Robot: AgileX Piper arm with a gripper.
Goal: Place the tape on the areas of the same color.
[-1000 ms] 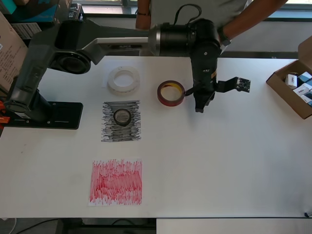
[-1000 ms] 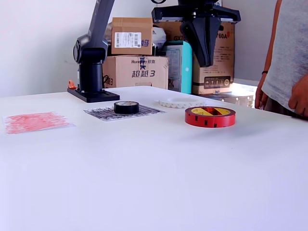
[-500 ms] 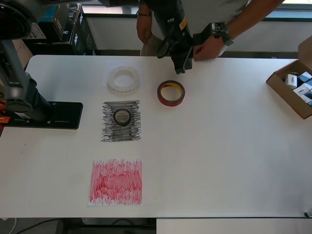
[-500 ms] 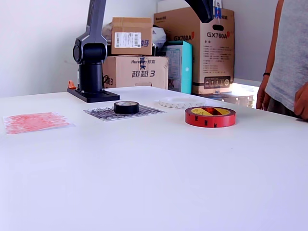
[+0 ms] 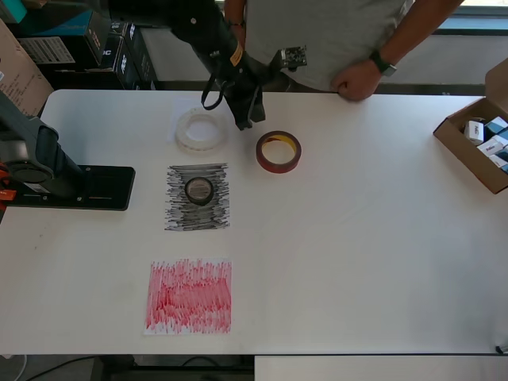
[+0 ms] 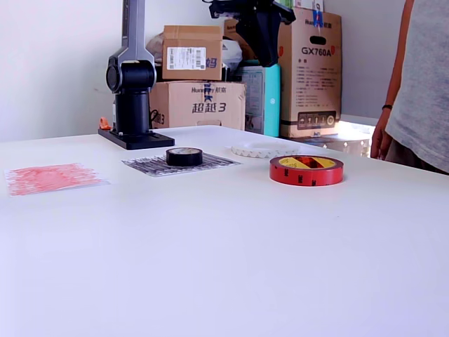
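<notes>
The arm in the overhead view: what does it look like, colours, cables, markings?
The arm is black with a small yellow-orange label near the wrist. A black cable loops beside its dark, narrow hand. A small camera module sticks out sideways. Its dark grey base sits on a flat black plate.

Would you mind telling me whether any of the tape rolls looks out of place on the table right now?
Yes, one: the red tape roll lies on bare table, well away from the red-scribbled sheet. The black tape roll sits on the black-scribbled sheet, and the white tape roll lies on a faint white sheet.
</notes>
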